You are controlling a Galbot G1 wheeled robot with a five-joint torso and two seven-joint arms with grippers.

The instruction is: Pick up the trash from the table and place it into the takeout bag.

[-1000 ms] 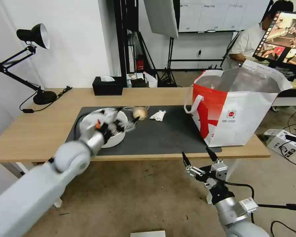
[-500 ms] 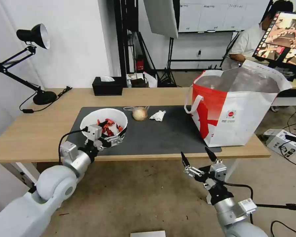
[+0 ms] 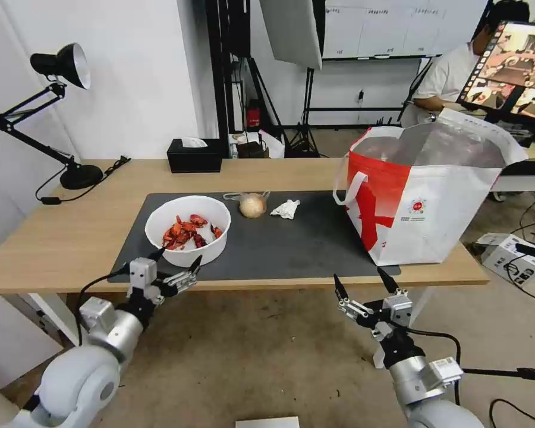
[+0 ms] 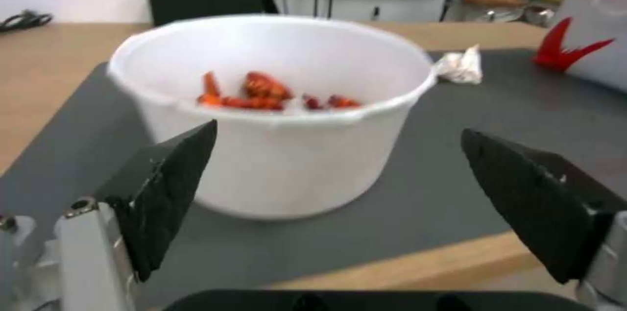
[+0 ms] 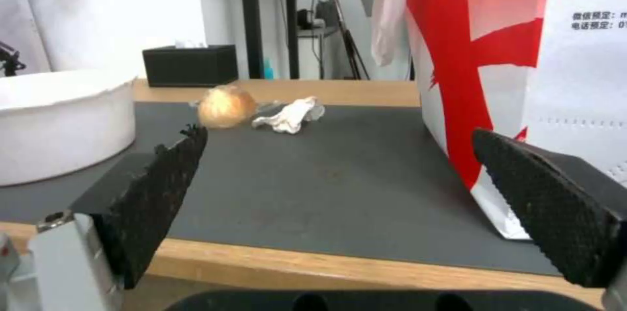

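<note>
A white bowl (image 3: 187,241) (image 4: 281,169) of red crayfish shells sits on the left part of the dark mat (image 3: 291,244) on the table (image 3: 71,238). My left gripper (image 3: 178,258) (image 4: 338,131) is open just in front of the bowl, at the table's front edge. To the right of the bowl lie a beige wrapped ball (image 3: 252,205) (image 5: 227,106) and a crumpled white tissue (image 3: 286,208) (image 5: 291,114). The takeout bag (image 3: 434,202) (image 5: 575,56) stands open at the table's right end. Below the front edge, left of the bag, my right gripper (image 3: 358,276) (image 5: 340,132) hangs open.
A black tissue box (image 3: 194,156) stands at the table's back edge. At the far left a black desk lamp (image 3: 65,119) stands with its cable. The front of the mat between bowl and bag is bare. Tripods and cables crowd the floor behind and to the right.
My left arm has drawn back from over the bowl to the table's front edge and lowered, its gripper open and holding nothing. The right gripper has barely moved.
</note>
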